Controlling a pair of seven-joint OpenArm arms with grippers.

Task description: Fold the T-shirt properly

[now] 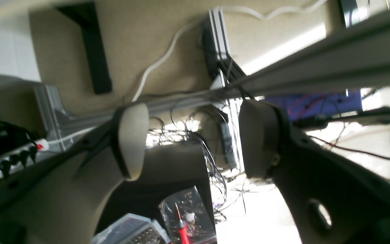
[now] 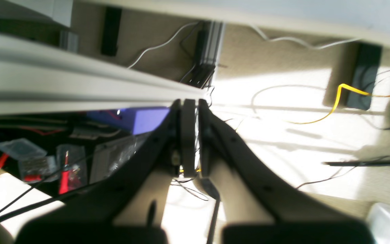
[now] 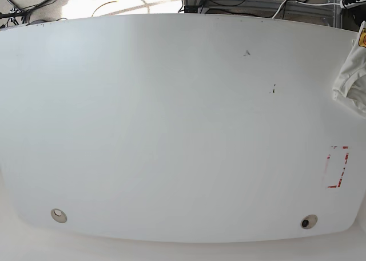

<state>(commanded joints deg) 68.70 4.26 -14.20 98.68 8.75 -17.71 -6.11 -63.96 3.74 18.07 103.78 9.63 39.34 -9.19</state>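
Only a crumpled white edge of the T-shirt (image 3: pixel 352 78) shows, at the far right rim of the white table (image 3: pixel 171 129), with a bit of orange at its top. Neither gripper appears in the base view. In the left wrist view my left gripper (image 1: pixel 195 139) is open with nothing between its pale pads and faces the floor and frame under the table. In the right wrist view my right gripper (image 2: pixel 189 108) is shut, its fingers pressed together on nothing, also facing the floor. The shirt shows in neither wrist view.
A red-cornered rectangle mark (image 3: pixel 337 167) lies near the table's right edge. Two round grommets (image 3: pixel 58 215) (image 3: pixel 309 221) sit near the front edge. An aluminium frame rail (image 1: pixel 317 67), cables, a power strip (image 1: pixel 8 161) and parts boxes (image 2: pixel 36 159) fill the wrist views.
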